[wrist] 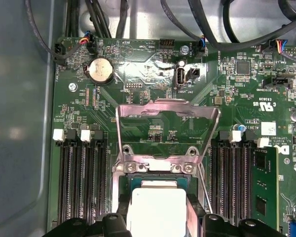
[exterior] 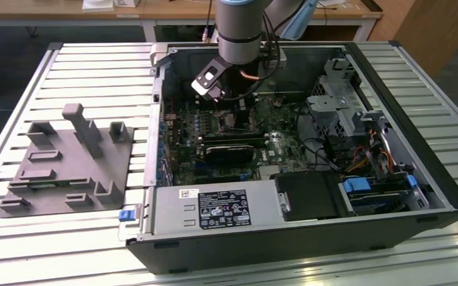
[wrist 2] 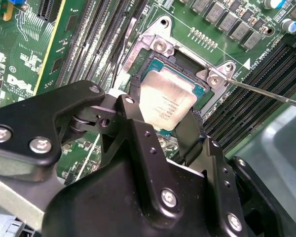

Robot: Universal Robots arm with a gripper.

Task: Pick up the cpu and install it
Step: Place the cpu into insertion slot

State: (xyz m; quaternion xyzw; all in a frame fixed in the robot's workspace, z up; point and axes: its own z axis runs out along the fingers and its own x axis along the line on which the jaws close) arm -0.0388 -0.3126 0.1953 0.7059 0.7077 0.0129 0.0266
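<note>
The cpu [wrist 2: 166, 101] [wrist: 155, 207], a flat square chip with a pale silver top, sits between my two black fingers [wrist 2: 134, 106], which stand open at its opposite edges. It lies level in the open black-framed socket [wrist 2: 160, 47] [wrist: 155, 169] on the green motherboard. The socket's metal load plate [wrist: 167, 123] stands raised behind it, and its thin lever [wrist 2: 266, 91] sticks out to one side. In the exterior view my gripper [exterior: 222, 98] reaches down into the open computer case [exterior: 293, 250], near its back wall. My gripper [wrist 2: 163, 116] [wrist: 158, 222] is open around the chip.
Memory slots [wrist: 81, 177] flank the socket on both sides, one holding a green module [wrist: 264, 187]. Cables [wrist: 207, 24] hang along the case's back wall. A power supply [exterior: 213, 208] and drive cage [exterior: 348, 113] fill the case. Grey fixture blocks [exterior: 62, 161] stand at the exterior view's left.
</note>
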